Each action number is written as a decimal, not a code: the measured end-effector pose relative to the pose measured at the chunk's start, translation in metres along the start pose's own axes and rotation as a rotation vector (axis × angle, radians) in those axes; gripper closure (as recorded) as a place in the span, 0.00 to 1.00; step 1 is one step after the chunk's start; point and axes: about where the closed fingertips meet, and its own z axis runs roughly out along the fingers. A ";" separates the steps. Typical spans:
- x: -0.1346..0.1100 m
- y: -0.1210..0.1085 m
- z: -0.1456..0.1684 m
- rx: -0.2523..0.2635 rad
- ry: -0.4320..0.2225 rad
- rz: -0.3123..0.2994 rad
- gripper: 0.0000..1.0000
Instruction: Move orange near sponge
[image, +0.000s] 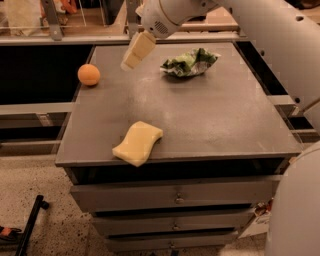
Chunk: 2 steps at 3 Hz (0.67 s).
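The orange (88, 74) sits at the far left edge of the grey table (215, 115). The pale yellow wavy sponge (138, 143) lies near the front left edge, slightly overhanging it. My gripper (136, 51) hangs above the table's back middle, with its pale yellow pads pointing down and left. It is to the right of the orange, above and clear of it, and holds nothing that I can see.
A crumpled green-and-white foil bag (189, 62) lies at the back of the table, right of the gripper. Drawers (175, 197) run below the tabletop. My white arm fills the right side. A pale grey rail runs along the far edge.
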 end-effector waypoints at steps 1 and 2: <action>-0.001 -0.001 0.001 0.005 -0.002 -0.002 0.00; -0.001 -0.001 0.010 0.008 -0.019 -0.005 0.00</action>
